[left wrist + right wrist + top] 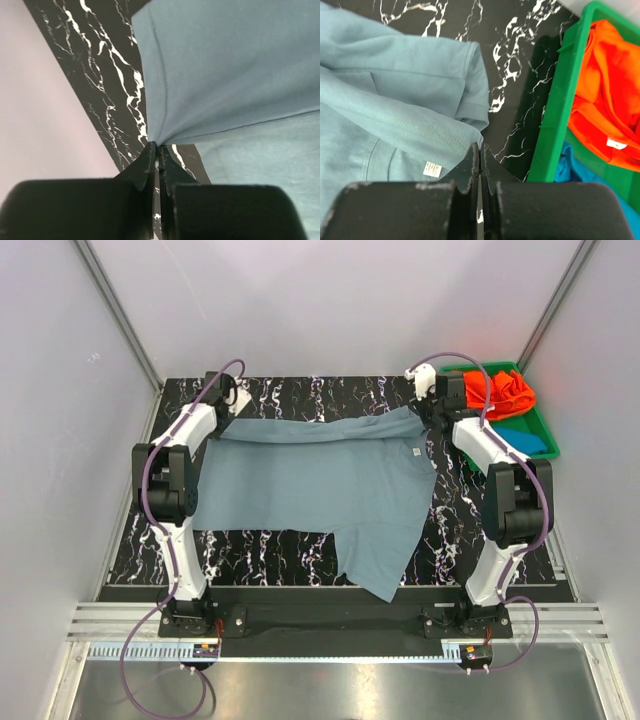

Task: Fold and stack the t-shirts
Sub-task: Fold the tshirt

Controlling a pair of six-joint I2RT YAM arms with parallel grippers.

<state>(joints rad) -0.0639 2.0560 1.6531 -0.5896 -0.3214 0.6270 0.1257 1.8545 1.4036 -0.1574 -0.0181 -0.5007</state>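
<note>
A green plastic tray [555,115] is sitting at the far right corner of the black, white-veined marble-look worktop [250,545], close beside the right arm. It is carrying a crumpled bright orange cloth t-shirt [505,392] at its far end and a brighter teal-blue cloth t-shirt [527,440] at its near end. A dusty grey-blue cloth t-shirt [320,485] is lying spread across the middle of the worktop, clear of the tray. Its far edge is doubling over into a long fold, its small white neck label [411,451] is showing towards the right, and one part is trailing down towards the near edge. Both arms are reaching away from their bases with elbows raised, wrists out near the far edge of the worktop. The left pincer [157,150] is working at the far left end of the fold, its fingers pressed together and pinching a gathered corner of the grey-blue cloth. The right pincer [479,150] is working at the far right end, fingers likewise closed and nipping the garment's edge just beside the tray wall.
</note>
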